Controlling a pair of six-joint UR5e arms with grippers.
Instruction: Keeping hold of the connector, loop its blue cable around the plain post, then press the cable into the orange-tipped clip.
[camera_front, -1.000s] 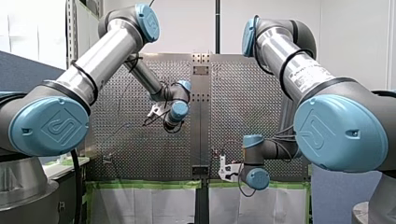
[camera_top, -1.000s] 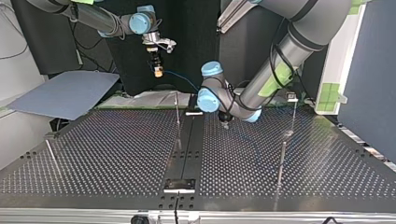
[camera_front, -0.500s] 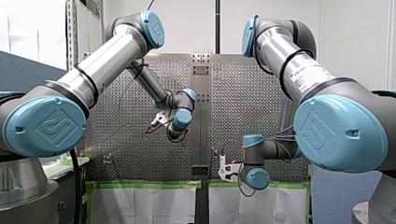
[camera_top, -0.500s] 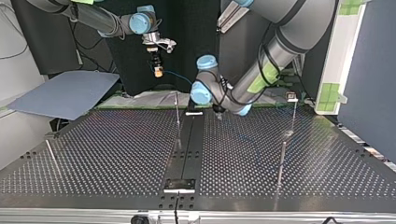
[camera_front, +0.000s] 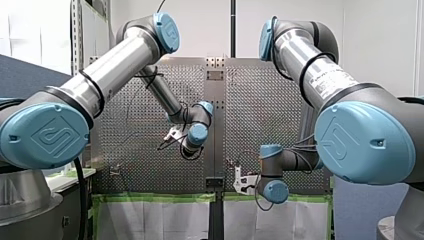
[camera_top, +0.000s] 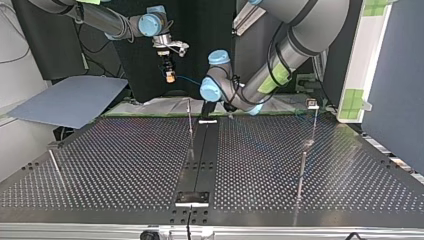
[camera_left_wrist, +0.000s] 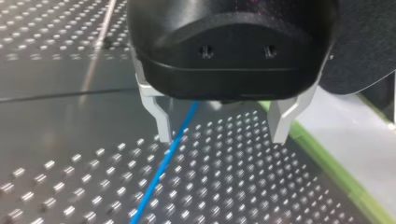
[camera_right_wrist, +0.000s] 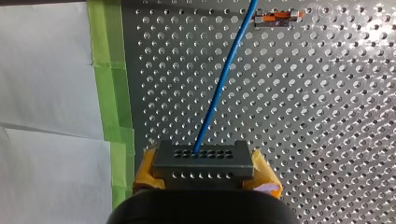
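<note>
My right claw pinches the connector between yellow pads. Its blue cable runs straight ahead of it, and the orange-tipped clip lies further ahead beside that line. My left claw, spread, straddles the cable close to one finger, above the perforated table. Room for looping looks ample.

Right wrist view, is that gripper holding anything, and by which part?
My right gripper holds the grey connector by its two short ends, between the yellow pads; the blue cable itself is not gripped.
</note>
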